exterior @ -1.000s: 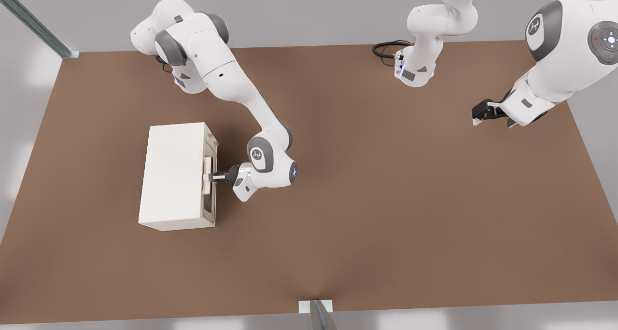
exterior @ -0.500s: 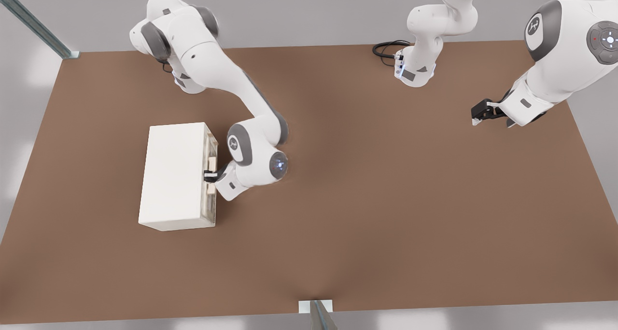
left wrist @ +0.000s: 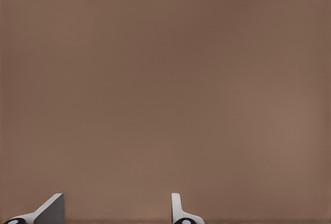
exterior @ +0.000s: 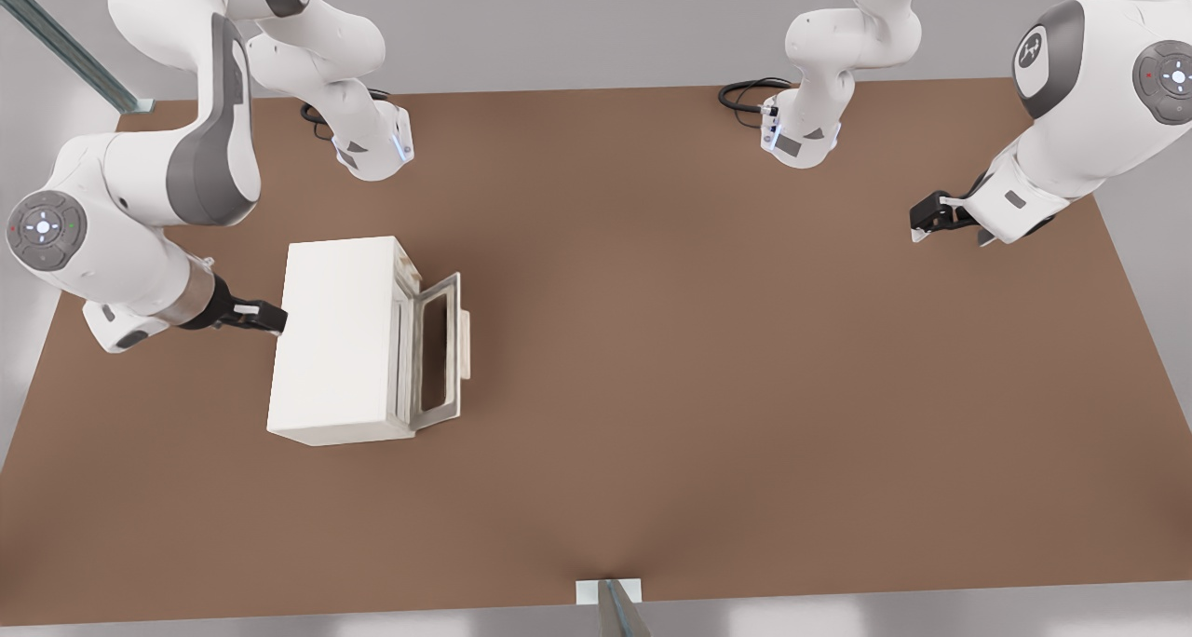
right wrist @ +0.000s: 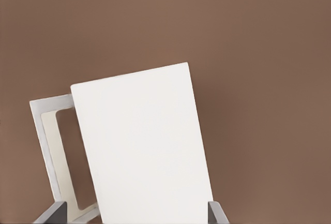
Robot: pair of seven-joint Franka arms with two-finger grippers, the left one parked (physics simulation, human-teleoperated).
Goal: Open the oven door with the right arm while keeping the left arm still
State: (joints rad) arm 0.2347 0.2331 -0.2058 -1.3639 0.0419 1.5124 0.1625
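From the front view I see the oven [exterior: 333, 339] on the left part of the brown table [exterior: 708, 367], its door [exterior: 438, 350] swung partly open toward the front view's right, with my gripper [exterior: 270, 320] high at the box's left edge, away from the door. The right wrist view looks down on the oven's white top [right wrist: 145, 146] with the door frame [right wrist: 49, 151] jutting past one side, fingers [right wrist: 51, 214] spread apart and empty. Bare table lies all round the oven, grey floor beyond the edges.
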